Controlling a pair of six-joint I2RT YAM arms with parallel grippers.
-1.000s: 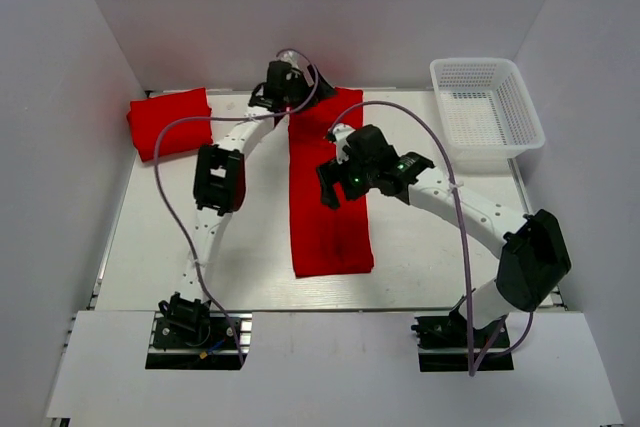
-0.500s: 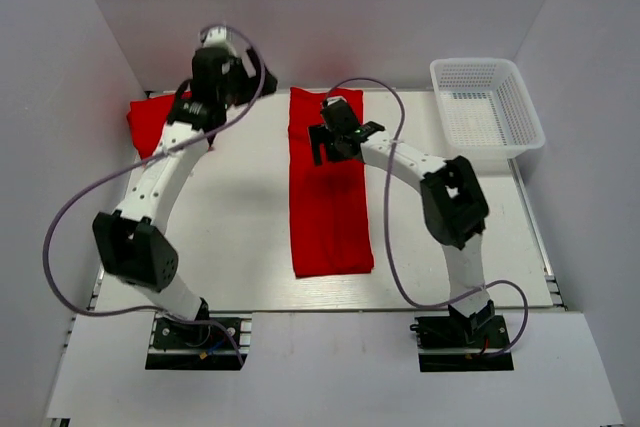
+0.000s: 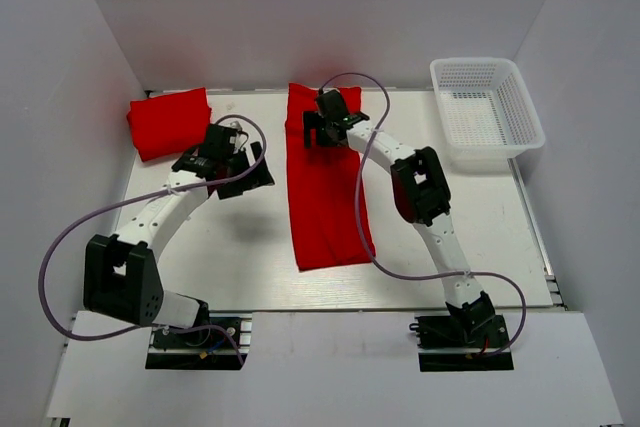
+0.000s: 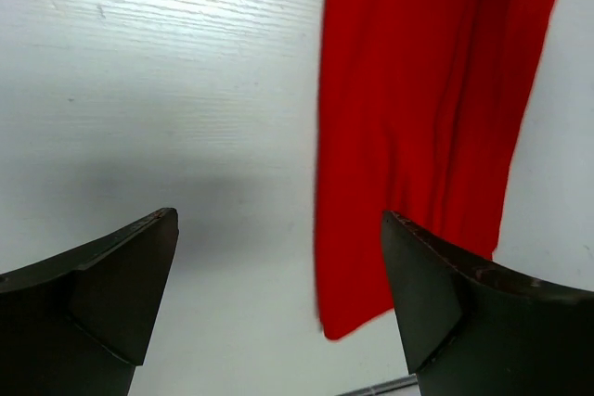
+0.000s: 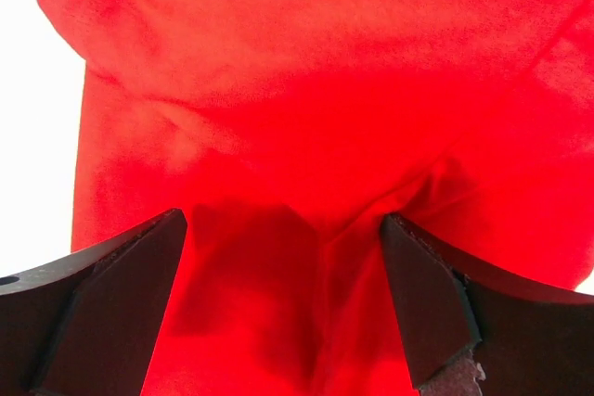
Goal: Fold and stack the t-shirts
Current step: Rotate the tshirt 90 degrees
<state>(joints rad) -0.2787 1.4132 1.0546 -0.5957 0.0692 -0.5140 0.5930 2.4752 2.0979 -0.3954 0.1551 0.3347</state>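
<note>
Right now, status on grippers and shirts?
Left gripper open over table, beside long shirt. Right gripper open at its far end. Folded shirt far left. Basket far right, nothing in the way.

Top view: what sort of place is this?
Probably a lab robot test cell, not a home: left arm and right arm bolted to a white table, plain white walls around, just a long red shirt, a folded red shirt and a basket.
</note>
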